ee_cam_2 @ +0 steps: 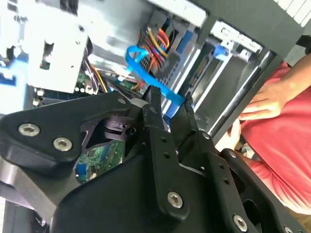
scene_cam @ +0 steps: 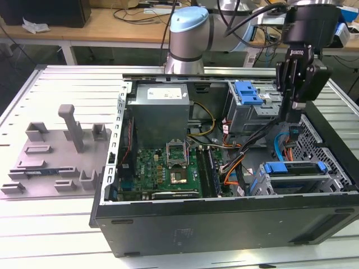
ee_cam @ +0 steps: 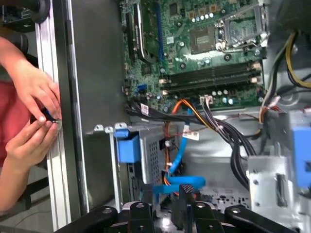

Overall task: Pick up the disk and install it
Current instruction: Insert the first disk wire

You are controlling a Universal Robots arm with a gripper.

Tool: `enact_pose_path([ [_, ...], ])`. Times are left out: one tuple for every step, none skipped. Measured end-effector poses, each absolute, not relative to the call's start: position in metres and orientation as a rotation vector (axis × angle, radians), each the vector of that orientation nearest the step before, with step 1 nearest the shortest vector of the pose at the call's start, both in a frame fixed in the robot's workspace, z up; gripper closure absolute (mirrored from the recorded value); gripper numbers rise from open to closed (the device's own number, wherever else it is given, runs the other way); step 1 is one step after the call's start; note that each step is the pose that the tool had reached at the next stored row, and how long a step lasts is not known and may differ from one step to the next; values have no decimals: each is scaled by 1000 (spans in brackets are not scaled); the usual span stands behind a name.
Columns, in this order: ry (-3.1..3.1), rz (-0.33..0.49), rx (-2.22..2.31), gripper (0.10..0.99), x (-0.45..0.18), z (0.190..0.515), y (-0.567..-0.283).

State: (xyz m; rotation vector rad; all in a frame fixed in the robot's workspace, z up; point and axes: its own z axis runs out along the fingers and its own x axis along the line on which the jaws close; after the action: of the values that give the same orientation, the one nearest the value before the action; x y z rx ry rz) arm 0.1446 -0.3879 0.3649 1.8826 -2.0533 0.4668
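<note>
The disk [scene_cam: 294, 168], silver metal in a blue bracket, lies flat in the lower drive bay at the near corner of the open computer case, on the exterior view's right. One blue end tab of the disk [ee_cam: 127, 147] sits beside the case wall. My gripper [scene_cam: 287, 119] hangs above the bay, a little higher than the disk and toward the case's far side, apart from it. In both wrist views the fingers stand slightly open with a blue cable held. This thin blue flat cable [ee_cam_2: 146, 73] runs between the fingers [ee_cam_2: 170, 104], and crosses by the gripper [ee_cam: 166, 194].
A squarish blue latch [scene_cam: 249, 92] tops the upper drive cage. The motherboard [scene_cam: 168, 168] and power supply [scene_cam: 160, 109] fill the case's other half, with cable bundles [ee_cam: 218, 126] between. A person's hands [ee_cam: 34, 111] work at the case's outer wall. A grey fixture [scene_cam: 56, 154] lies outside.
</note>
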Motion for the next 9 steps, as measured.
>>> enact_pose_path([
  [-2050,472,1880,737,150,364,-385],
  [-2047,476,1877,737,153,362,-384],
  [-2047,478,1876,737,153,361,-384],
  [-2047,479,1876,737,154,360,-384],
  [-2049,481,1876,737,154,358,-384],
  [-2050,483,1876,737,155,357,-384],
  [-2050,483,1876,737,156,356,-384],
  [-2051,485,1875,737,157,354,-384],
  [-2051,487,1875,737,159,352,-384],
])
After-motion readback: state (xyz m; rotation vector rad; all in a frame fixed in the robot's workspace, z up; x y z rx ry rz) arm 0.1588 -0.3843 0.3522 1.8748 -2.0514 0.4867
